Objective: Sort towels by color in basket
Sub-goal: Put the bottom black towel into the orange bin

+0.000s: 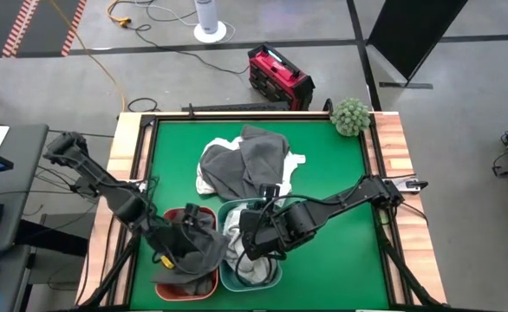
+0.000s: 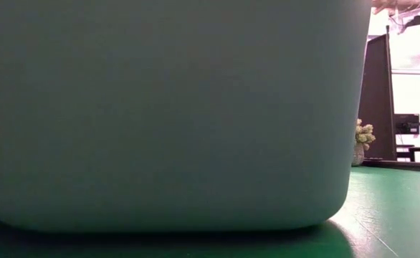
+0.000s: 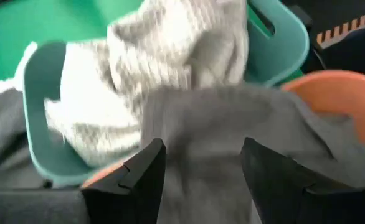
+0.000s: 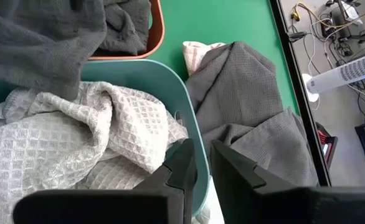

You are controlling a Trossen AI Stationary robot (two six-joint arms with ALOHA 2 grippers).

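Green desk, two baskets side by side at its near edge. Sorting looked roughly half done: a heap of dark grey towels with a white one showing beneath lay unsorted mid-desk, well apart from the green fuzzy ball at the far corner. Teal basket held pale waffle-weave towels, crumpled and soft. Orange basket held dark grey cloth; one dark grey towel draped limp over its rim. Left tool hung over that towel, fingers apart, nothing pinched between them. Right tool sat at the teal basket's rim, fingers nearly together, most likely gripping something. Remaining by my judgement: the mid-desk heap.
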